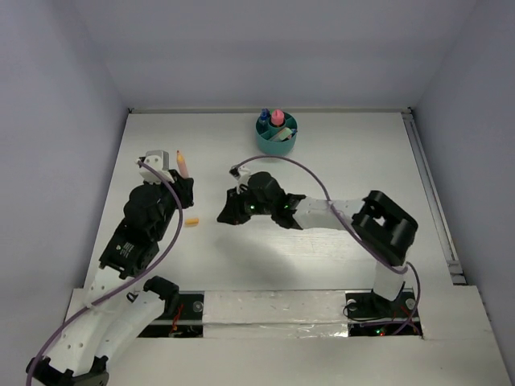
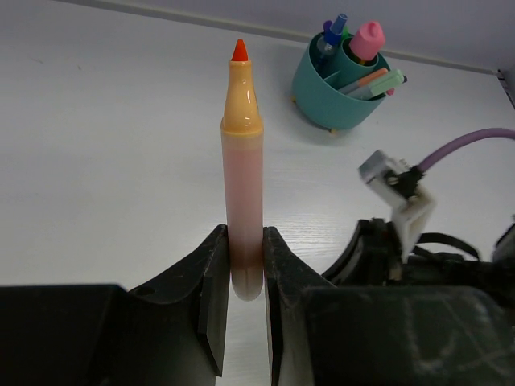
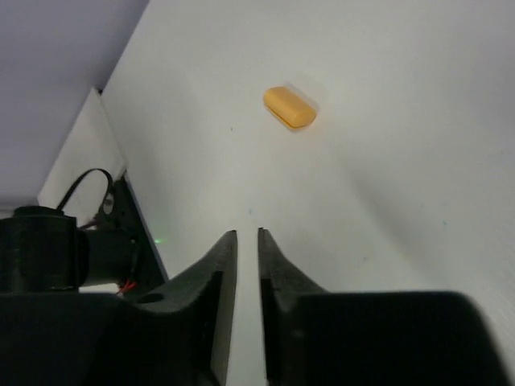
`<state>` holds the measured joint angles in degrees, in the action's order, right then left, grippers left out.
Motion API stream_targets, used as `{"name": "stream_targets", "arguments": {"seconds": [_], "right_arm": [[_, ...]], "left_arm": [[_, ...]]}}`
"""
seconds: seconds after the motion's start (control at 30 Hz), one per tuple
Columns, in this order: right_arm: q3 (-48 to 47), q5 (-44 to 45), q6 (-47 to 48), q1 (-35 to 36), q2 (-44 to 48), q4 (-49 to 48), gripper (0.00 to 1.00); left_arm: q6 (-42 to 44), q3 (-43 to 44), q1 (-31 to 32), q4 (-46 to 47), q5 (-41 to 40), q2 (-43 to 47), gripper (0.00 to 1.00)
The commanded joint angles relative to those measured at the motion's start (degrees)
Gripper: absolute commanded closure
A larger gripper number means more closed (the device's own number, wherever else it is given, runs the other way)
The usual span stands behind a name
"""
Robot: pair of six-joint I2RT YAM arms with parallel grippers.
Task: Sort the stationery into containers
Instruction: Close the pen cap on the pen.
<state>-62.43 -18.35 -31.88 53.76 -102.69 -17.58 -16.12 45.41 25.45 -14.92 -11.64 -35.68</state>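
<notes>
Orange marker (image 2: pixel 243 161) points tip-first away from left gripper (image 2: pixel 244 239).

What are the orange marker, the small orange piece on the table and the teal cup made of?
Orange uncapped marker: likely plastic, glossy highlights on its neck. Small orange cap-like piece: probably smooth plastic. Round teal cup: seemingly moulded plastic, soft sheen.

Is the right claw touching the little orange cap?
Apart. The right wrist view shows bare table between the orange cap and the right gripper.
</notes>
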Motion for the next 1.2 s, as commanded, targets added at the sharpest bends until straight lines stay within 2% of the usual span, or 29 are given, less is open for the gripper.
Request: {"name": "stream_targets", "arguments": {"seconds": [0.0, 0.07, 0.1, 0.13, 0.2, 0.3, 0.57, 0.77, 0.9, 1.17], "right_arm": [[-7.0, -4.0, -2.3, 2.0, -5.6, -4.6, 0.74], [-10.2, -4.8, -3.7, 2.6, -10.8, -5.5, 0.61], [-11.3, -5.0, -4.2, 3.2, -12.5, -5.5, 0.49], [-13.1, -5.7, -5.1, 3.2, -15.4, -5.7, 0.42], [-14.4, -6.0, -6.1, 3.8, -17.8, -6.8, 0.32], [-16.7, -5.6, -7.2, 3.8, -21.0, -6.8, 0.25], [-21.1, -2.1, -8.6, 3.8, -26.0, -5.6, 0.24], [-25.9, -5.6, -11.6, 4.3, -30.2, -5.7, 0.25], [-24.3, -5.4, -12.6, 4.3, -29.4, -5.6, 0.30], [-19.6, -6.8, -12.7, 5.7, -26.2, -5.9, 0.33]], "left_arm": [[0.2, -0.5, -1.3, 3.1, 0.0, 1.2, 1.00], [0.4, -0.7, -1.8, 3.3, 0.5, 1.2, 1.00], [0.5, -0.8, -2.3, 3.4, 1.0, 1.2, 1.00], [0.6, -0.8, -2.3, 3.5, 1.3, 1.2, 1.00], [0.8, -0.8, -2.9, 3.7, 1.7, 1.2, 1.00], [1.1, -0.9, -3.4, 3.8, 2.8, 1.2, 1.00], [1.3, -1.2, -4.4, 4.5, 5.0, 1.4, 1.00], [1.4, -1.3, -5.0, 4.5, 5.3, 1.7, 1.00], [1.5, -1.3, -5.0, 4.5, 5.4, 2.0, 1.00], [1.5, -1.3, -5.0, 4.7, 6.2, 2.1, 1.00]]}}
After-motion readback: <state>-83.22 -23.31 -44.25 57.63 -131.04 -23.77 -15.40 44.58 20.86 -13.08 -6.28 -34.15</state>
